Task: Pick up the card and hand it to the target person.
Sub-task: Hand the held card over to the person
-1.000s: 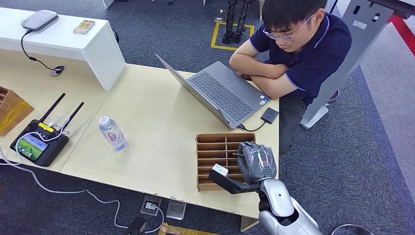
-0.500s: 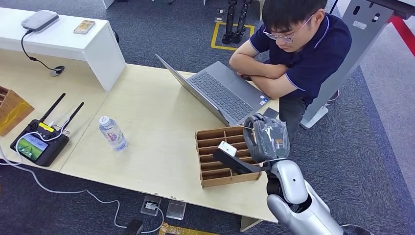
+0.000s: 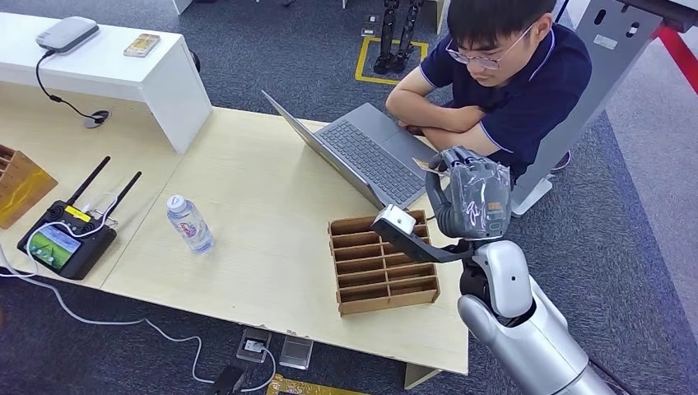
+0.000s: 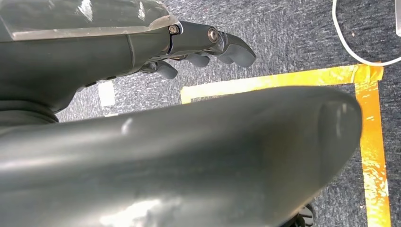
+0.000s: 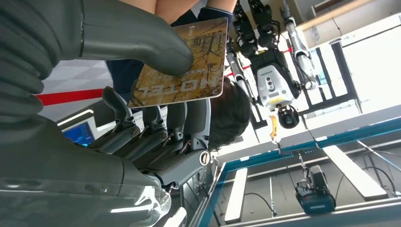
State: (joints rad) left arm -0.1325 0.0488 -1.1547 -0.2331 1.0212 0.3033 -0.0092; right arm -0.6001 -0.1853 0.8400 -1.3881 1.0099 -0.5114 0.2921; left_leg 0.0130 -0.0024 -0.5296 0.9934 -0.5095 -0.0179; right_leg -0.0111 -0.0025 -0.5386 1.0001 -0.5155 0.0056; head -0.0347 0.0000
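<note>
Fingers and thumb of the right hand pinch the card between them.

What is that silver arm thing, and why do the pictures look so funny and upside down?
That is a robot shaped a bit like a person. One picture comes from a camera high on its body, looking down at a pale wooden desk. The other two come from cameras at its wrists, so they look tilted or upside down.

The robot's right hand is lifted toward the person in the dark blue shirt. Its thumb and fingers pinch a brownish card printed with the word HOTEL.

The left hand hangs over grey carpet with yellow tape and holds nothing.

On the desk are a grey open laptop, a brown slotted wooden box, a clear plastic water bottle and a black gadget with two antennas.
</note>
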